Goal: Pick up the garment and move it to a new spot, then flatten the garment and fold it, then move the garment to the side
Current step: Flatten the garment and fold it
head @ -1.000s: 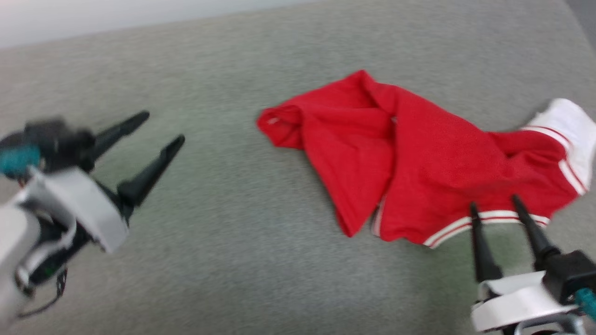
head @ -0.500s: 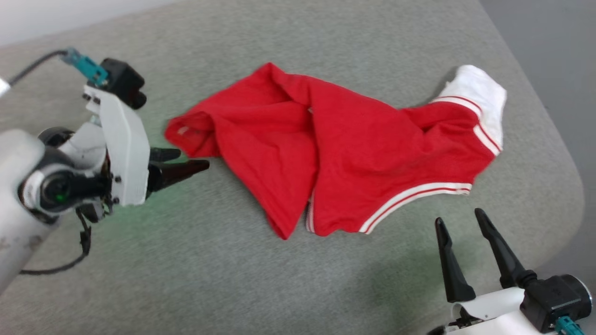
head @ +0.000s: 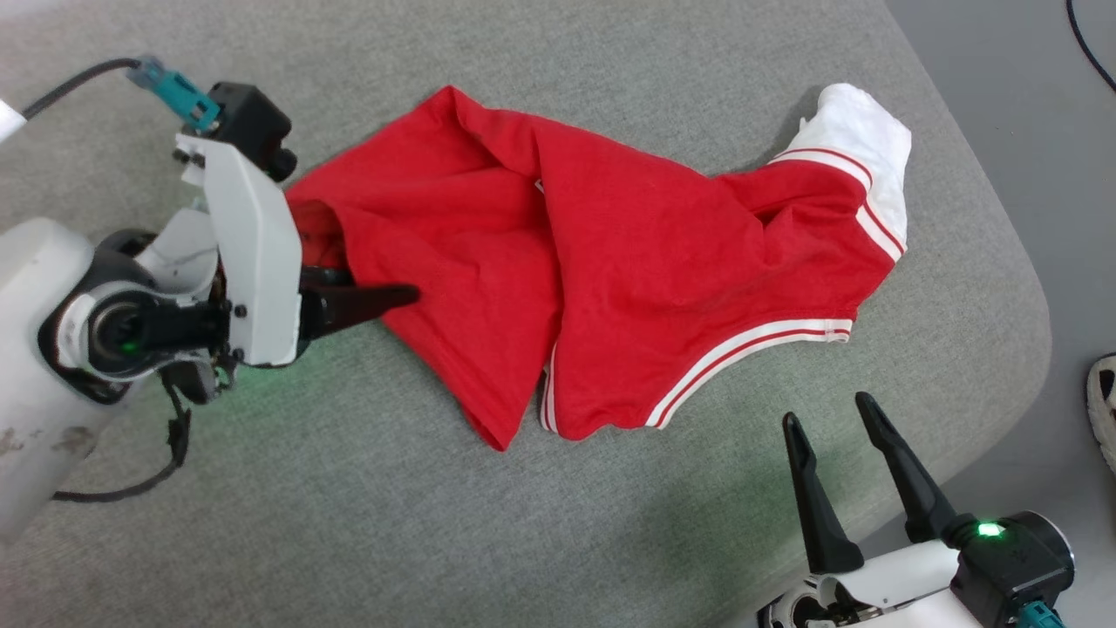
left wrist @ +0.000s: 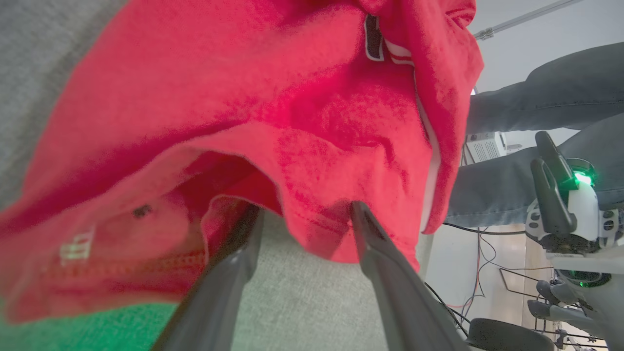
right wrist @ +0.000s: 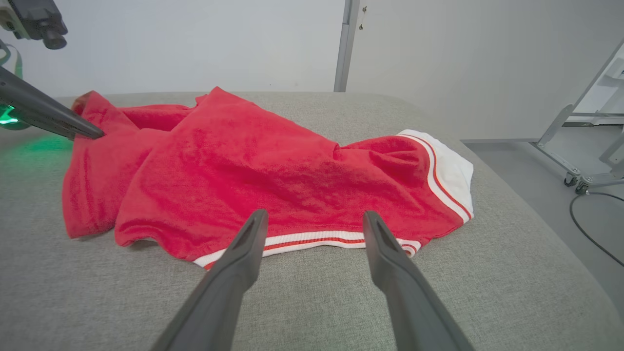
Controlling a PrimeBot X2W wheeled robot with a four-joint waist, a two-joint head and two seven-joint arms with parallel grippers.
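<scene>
Grey upholstered cushion (head: 349, 506): left gripper (left wrist: 305, 208), jaws spread, straddles the red garment (head: 610, 262) at its edge, apparently to pinch it; right gripper (head: 826, 408) hovers open.

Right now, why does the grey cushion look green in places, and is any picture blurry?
Head view: sharp; a green lamp glows on the right end effector, and green light tints the cushion beside the left end effector. Left wrist view: the garment, very close, looks soft; green at lower left. Right wrist view: crisp, green patch at left.

Crumpled red garment (head: 628, 262) on grey cushion (head: 436, 523)
</scene>
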